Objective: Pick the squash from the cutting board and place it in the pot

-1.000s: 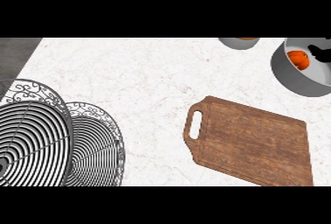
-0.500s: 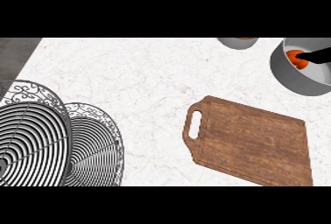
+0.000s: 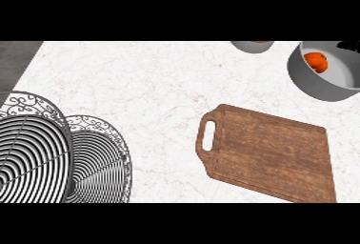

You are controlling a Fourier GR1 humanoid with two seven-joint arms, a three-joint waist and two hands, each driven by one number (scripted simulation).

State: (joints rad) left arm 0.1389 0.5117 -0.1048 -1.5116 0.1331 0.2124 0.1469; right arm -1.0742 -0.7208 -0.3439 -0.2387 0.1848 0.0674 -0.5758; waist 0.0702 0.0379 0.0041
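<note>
The orange squash lies inside the grey pot at the top right of the head view. Below and to the left of the pot, the brown wooden cutting board lies bare, its handle slot toward the left. A small black shape shows at the right edge just above the pot's rim. It looks like part of my right hand, but too little of it is visible to judge. My left hand is out of the view.
A grey bowl is cut off by the top edge, left of the pot. Black wire dish racks fill the lower left. A dark strip borders the counter at the upper left.
A black shape that lay over the pot beside the squash half a second ago has mostly left the view. The squash rests in the pot at almost the same spot.
</note>
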